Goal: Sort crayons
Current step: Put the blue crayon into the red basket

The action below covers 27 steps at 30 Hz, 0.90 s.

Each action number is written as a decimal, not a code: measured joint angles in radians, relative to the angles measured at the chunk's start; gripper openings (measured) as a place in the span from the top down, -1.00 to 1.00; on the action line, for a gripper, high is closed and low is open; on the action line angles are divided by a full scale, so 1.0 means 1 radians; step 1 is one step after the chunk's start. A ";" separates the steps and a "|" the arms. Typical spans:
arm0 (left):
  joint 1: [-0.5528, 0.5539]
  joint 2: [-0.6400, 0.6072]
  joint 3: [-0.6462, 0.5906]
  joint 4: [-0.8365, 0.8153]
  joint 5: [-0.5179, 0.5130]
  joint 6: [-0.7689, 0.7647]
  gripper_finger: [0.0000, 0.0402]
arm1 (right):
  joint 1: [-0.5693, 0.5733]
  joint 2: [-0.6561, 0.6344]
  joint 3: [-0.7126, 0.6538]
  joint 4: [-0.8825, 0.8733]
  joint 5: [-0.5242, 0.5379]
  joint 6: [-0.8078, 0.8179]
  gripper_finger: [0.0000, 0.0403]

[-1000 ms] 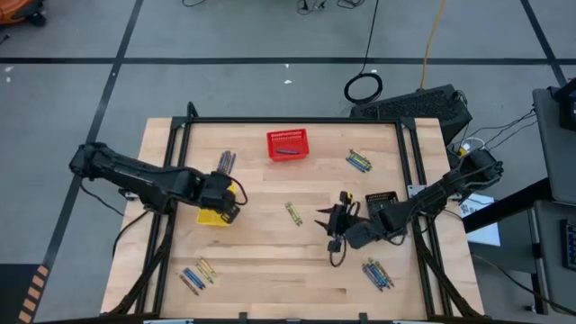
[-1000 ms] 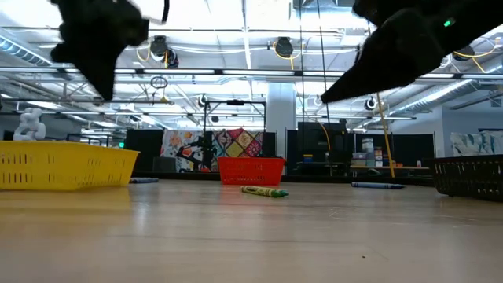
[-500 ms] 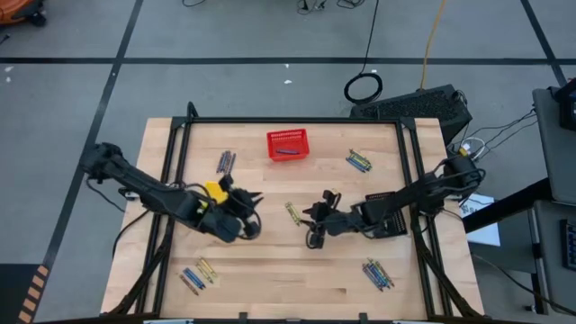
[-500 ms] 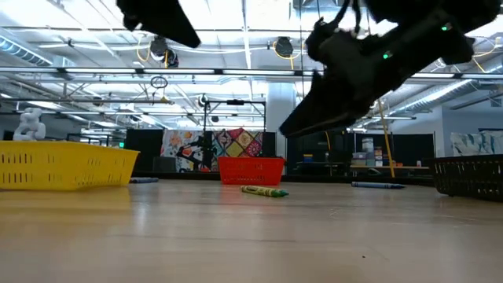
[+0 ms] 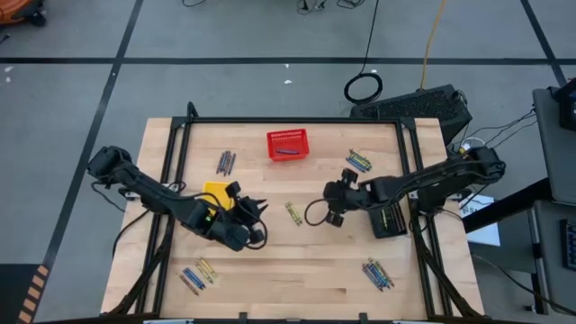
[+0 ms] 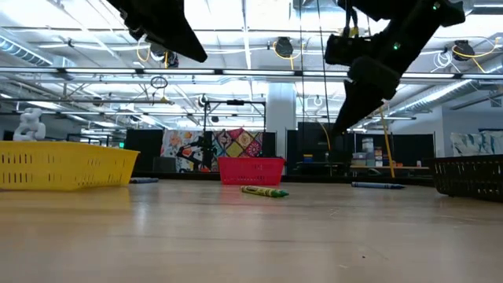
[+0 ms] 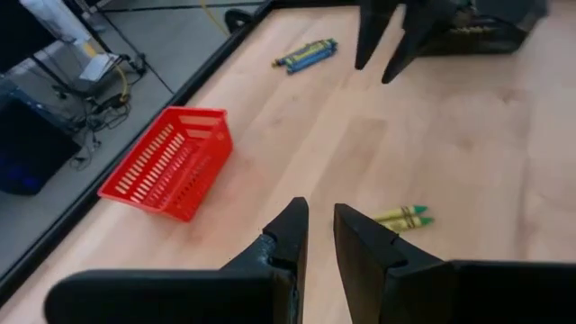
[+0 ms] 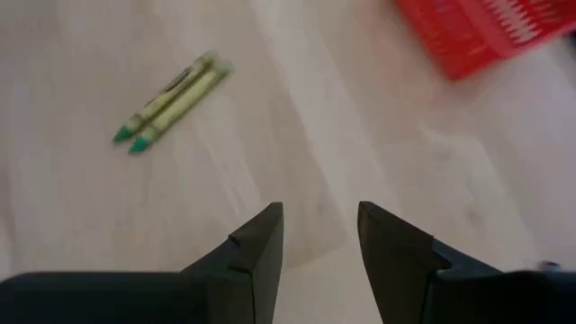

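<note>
High view: both end effectors (empty, apart) flanking yellow-green crayons (image 5: 293, 213).

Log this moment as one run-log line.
task: sort crayons | left end effector: nearly closed, empty, above table | right end effector: open, empty, above table | target: yellow-green crayon pair mid-table, untouched

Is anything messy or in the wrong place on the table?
Yes. Most crayons lie scattered in small bunches on the wood, like the yellow-green pair mid-table, not in baskets. The red basket holds a crayon. Nothing looks broken or spilled.
</note>
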 joint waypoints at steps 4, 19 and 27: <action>-0.019 -0.001 0.000 -0.001 0.003 0.000 0.71 | 0.029 0.000 -0.001 -0.001 -0.171 0.016 0.35; -0.024 0.000 0.000 0.140 0.003 0.111 0.71 | 0.152 -0.131 0.000 -0.357 0.035 0.256 0.35; -0.001 -0.001 0.000 0.125 0.004 0.130 0.71 | -0.211 -0.108 -0.028 -0.397 0.019 0.023 0.36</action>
